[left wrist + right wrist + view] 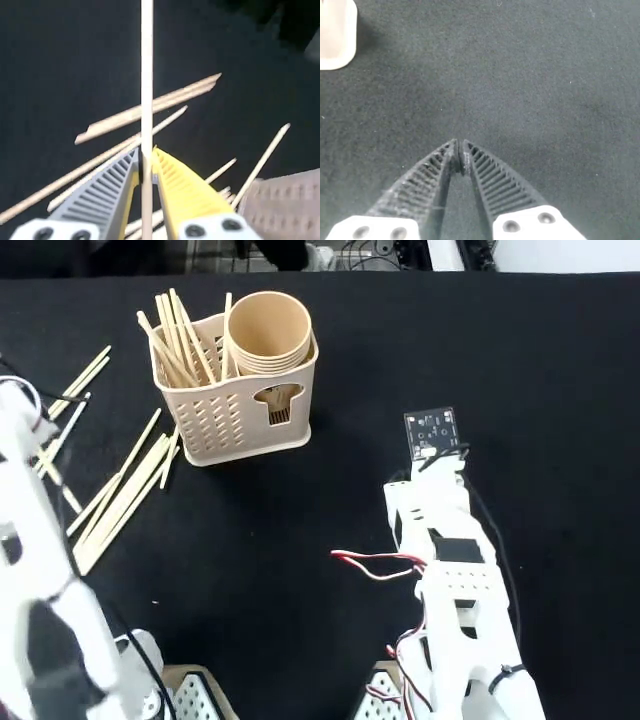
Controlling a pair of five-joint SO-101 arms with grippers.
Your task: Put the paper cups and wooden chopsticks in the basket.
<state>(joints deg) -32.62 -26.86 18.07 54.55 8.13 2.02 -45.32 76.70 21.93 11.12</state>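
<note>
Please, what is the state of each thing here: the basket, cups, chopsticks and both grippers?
basket: upright, partly filled.
paper cups: stacked upright inside basket.
standing chopsticks: leaning inside basket.
loose chopsticks: lying on the table.
left gripper: shut on one chopstick.
right gripper: shut, empty.

surface: black-clothed table (560, 390) | beyond far edge: cables (372, 252) | corner: pale floor (560, 252)
</note>
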